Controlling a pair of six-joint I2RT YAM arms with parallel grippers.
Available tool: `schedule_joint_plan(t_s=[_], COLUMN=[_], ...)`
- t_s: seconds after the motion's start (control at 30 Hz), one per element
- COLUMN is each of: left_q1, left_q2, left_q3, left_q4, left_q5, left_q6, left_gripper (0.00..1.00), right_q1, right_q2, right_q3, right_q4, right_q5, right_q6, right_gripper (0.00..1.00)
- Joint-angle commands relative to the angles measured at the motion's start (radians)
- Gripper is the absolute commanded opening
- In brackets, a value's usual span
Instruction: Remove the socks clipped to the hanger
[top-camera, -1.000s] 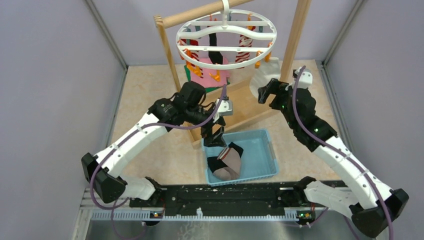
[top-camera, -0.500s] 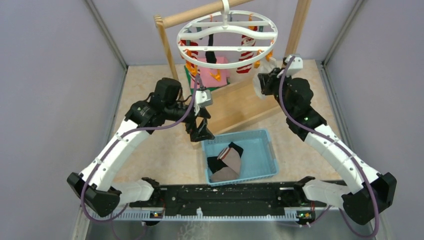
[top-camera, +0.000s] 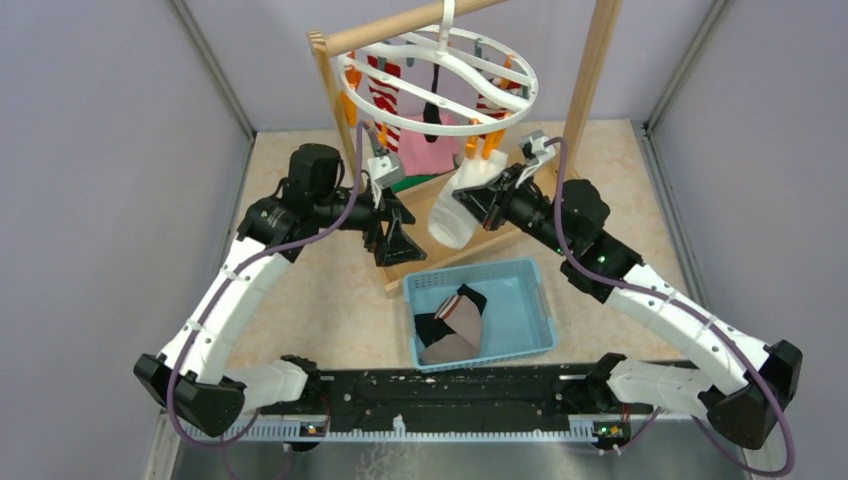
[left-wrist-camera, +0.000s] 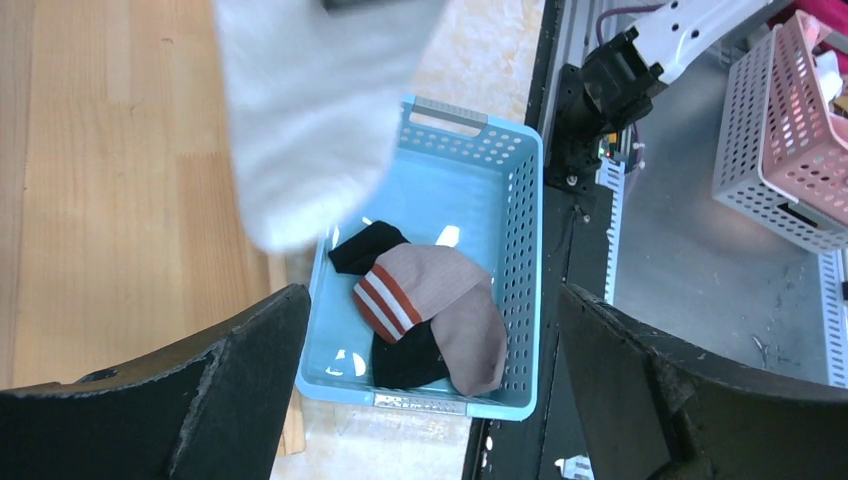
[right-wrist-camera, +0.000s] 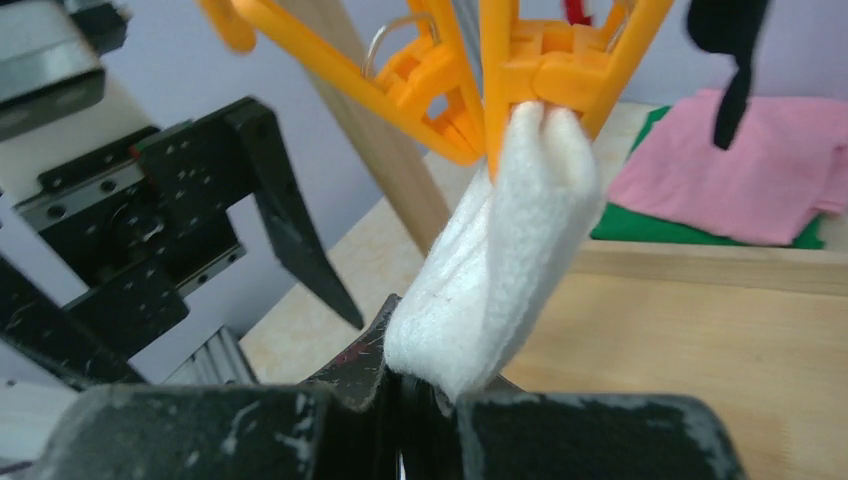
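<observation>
The white ring hanger (top-camera: 430, 130) hangs tilted from the wooden rod, with red-and-white striped socks (top-camera: 385, 90) and a black sock (top-camera: 432, 100) clipped to it. A white sock (top-camera: 455, 210) stretches down from an orange clip (right-wrist-camera: 560, 70), its top edge still pinched there. My right gripper (top-camera: 487, 200) is shut on the middle of this white sock (right-wrist-camera: 500, 260). My left gripper (top-camera: 395, 235) stands open and empty left of the sock. Through the left wrist view its gripper (left-wrist-camera: 430, 400) looks down on the blue basket (left-wrist-camera: 520, 200).
The blue basket (top-camera: 470, 272) sits near the table's front and holds a brown striped sock (left-wrist-camera: 430, 290) and a black one. The wooden stand's posts (top-camera: 590, 70) flank the hanger. Pink cloth (top-camera: 430, 150) over green lies behind its base. A white mesh basket (left-wrist-camera: 780, 130) stands off the table.
My right gripper has shut on the white sock and drawn it left and forward, tilting the hanger. My left arm has swung back and left, away from the basket.
</observation>
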Motion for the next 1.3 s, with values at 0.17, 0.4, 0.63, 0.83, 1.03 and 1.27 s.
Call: schedule_joint_plan(t_s=[0.17,0.4,0.63,0.83,1.03,1.27], left_q1=[0.030,0.031,0.032,0.034,0.047,0.057], left_q2=[-0.061,-0.078,-0.082,-0.080,-0.122,-0.098], left_q3=[0.018,-0.022,-0.022,-0.001,-0.016,-0.021], left_q4=[0.074,0.087,0.118,0.109,0.095,0.099], left_q5=[0.038,0.047,0.006,-0.047,-0.052,0.108], left_q6=[-0.062,-0.052,-0.009,0.035,0.029,-0.002], left_gripper=[0.99,0.99,0.99,0.99,0.99,0.89], right_q1=[0.140,0.156,0.159,0.159,0.159,0.159], right_q2=[0.052,0.091,0.107,0.122,0.105,0.121], right_q3=[0.029,0.014,0.004,0.034,0.033,0.038], right_q4=[0.110,0.227,0.287,0.276,0.236,0.277], right_q5=[-0.097,-0.165,-0.216,-0.249,-0.254,-0.275], right_q6=[0.092,0.208,0.267,0.283,0.279,0.319], right_gripper=[0.00,0.00,0.00,0.00,0.00,0.00])
